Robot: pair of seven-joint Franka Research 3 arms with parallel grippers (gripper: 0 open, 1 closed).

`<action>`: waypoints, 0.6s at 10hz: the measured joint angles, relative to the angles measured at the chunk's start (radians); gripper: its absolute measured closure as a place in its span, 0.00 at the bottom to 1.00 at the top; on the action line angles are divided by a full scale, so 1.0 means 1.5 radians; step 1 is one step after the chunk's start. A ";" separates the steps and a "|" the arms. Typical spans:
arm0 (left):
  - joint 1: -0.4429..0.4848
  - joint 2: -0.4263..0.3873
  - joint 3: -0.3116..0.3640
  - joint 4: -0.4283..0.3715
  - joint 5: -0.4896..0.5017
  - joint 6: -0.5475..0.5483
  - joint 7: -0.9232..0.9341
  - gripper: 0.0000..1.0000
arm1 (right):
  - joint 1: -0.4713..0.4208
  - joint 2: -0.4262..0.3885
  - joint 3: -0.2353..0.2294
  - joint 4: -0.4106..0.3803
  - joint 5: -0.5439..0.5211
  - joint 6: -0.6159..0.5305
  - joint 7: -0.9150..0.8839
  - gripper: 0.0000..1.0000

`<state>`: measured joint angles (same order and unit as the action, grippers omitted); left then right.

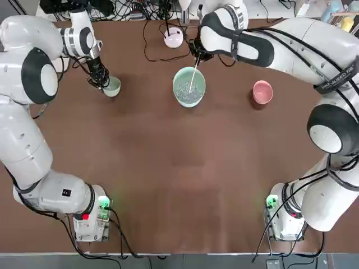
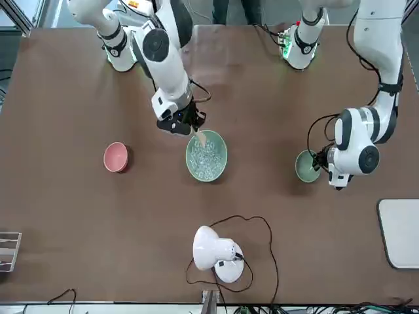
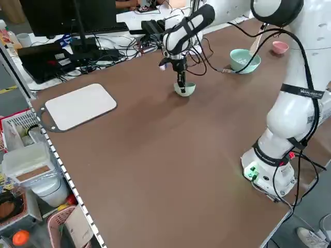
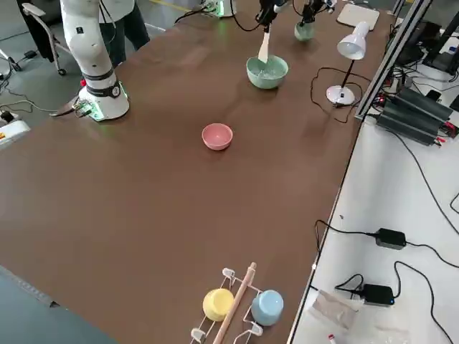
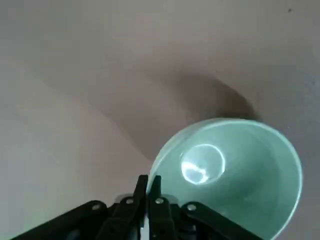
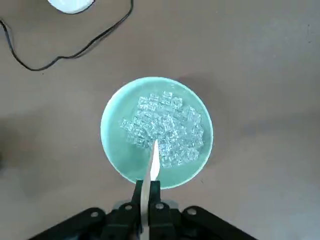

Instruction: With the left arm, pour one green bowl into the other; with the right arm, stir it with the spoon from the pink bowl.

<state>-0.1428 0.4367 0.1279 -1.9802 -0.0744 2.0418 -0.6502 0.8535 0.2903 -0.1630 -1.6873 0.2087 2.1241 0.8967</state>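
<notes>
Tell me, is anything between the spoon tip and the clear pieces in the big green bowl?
Nothing visible. The right pincer is shut on the spoon, which hangs directly over the clear pieces inside the wide mint-green bowl. The lamp cable lies outside the bowl, clear of it.

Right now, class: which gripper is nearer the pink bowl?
Right. The right gripper holds the spoon over the wide green bowl; the left gripper is farther, beyond it from the pink bowl.
</notes>
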 joint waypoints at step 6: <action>0.001 -0.018 0.001 0.021 -0.001 -0.027 0.023 0.28 | -0.003 0.063 -0.007 0.000 -0.022 0.019 0.004 0.94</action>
<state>-0.1414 0.4103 0.1299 -1.9492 -0.0755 2.0021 -0.6164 0.8495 0.3841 -0.1737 -1.6874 0.1759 2.1525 0.9029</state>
